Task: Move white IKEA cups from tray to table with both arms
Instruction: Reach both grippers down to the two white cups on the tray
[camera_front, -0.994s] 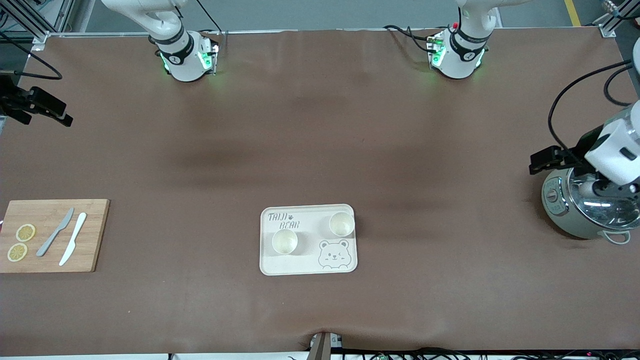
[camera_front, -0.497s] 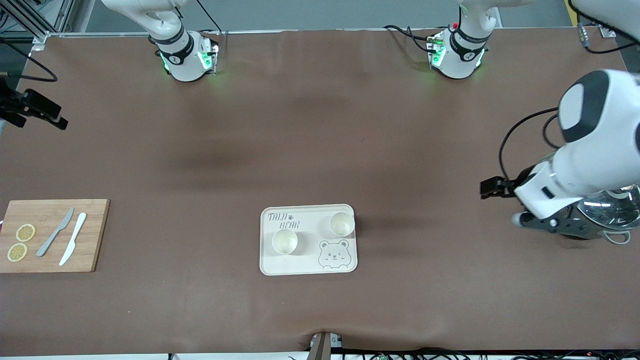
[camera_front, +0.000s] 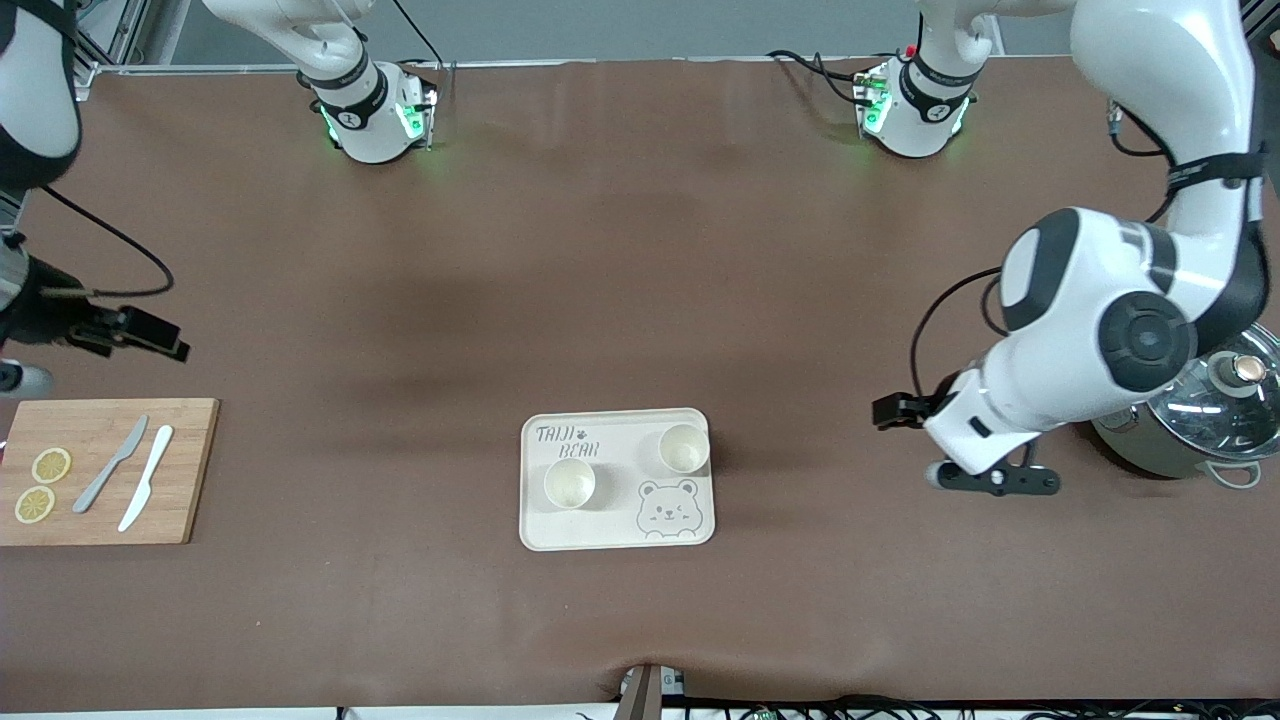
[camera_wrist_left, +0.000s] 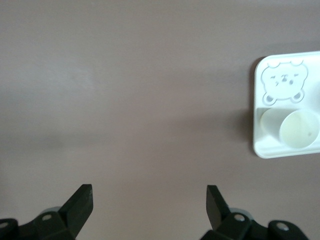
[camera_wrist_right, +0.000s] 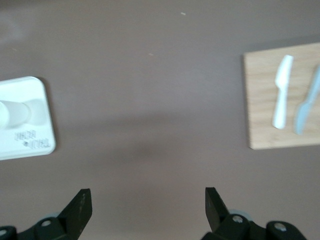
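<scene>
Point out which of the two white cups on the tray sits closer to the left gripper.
The white cup at the tray's edge toward the left arm's end, above the bear face. The left gripper hangs open over bare table there; the other cup, under the lettering, sits farther away.

Bare table (camera_front: 620, 250) rings tray (camera_front: 600, 530); cutting board (camera_front: 180, 470), pot (camera_front: 1190, 440) apparently well apart at ends.

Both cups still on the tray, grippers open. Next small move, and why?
Probably bring the left gripper on over the bare table toward the cup at its end of the tray. Its jaws stand open and empty, short of the tray; the right gripper, open too, holds nothing.
</scene>
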